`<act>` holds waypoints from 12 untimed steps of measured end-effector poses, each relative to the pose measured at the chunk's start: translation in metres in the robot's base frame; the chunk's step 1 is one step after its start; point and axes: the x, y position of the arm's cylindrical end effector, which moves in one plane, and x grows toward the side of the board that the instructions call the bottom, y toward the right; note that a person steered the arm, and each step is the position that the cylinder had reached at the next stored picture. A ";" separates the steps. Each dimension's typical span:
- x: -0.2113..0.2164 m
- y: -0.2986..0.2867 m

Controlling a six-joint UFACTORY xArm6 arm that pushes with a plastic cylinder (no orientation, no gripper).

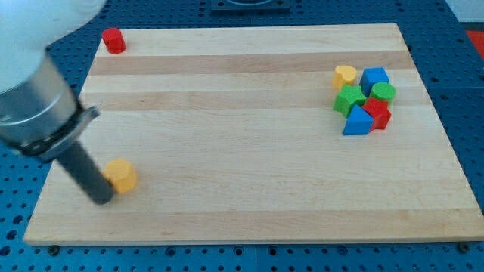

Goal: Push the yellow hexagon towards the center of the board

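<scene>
Desk surface: pale wooden board (249,151) carrying eight blocks.
Yellow hexagon (120,174) near the view's lower left, my tip (101,199) touching its left side. Red cylinder (113,40) at top left corner. Clustered at right: yellow block (345,75), blue cube (373,78), two green blocks (349,99) (383,92), blue triangular block (357,122), red block (378,113).

A pale wooden board (249,136) with lengthwise grain stripes fills most of the frame, resting on a blue perforated surface (461,91) visible along every edge, evenly lit.
</scene>
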 end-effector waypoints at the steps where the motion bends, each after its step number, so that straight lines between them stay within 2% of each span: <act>1: -0.023 0.042; 2: -0.019 0.026; 3: -0.014 -0.027; 4: -0.045 -0.016; 5: -0.079 0.053; 6: -0.081 0.073; 7: -0.072 0.032; 8: -0.047 0.029; 9: -0.053 0.089; 10: -0.082 0.164; 11: -0.078 0.175; 12: -0.053 0.167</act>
